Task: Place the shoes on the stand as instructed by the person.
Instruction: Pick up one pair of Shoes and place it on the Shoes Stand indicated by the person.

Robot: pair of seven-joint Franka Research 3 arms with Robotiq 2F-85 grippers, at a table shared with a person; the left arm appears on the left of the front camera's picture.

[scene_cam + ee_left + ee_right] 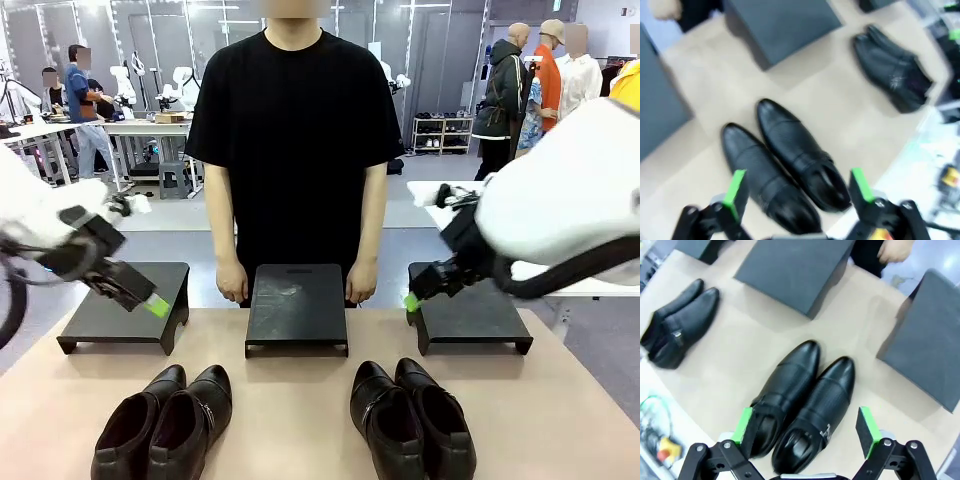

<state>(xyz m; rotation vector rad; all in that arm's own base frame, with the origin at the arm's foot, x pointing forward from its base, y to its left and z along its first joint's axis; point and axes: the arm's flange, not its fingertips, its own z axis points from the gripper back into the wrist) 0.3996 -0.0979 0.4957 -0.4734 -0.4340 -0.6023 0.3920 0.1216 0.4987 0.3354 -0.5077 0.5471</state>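
Left pincer (797, 189) and right pincer (805, 427) hang wide open above the dress shoes (165, 425) on the counter (290, 410), apparently pre-grasp; next each must descend and close.

- No text, label, brand, number or sign can be read in any view.
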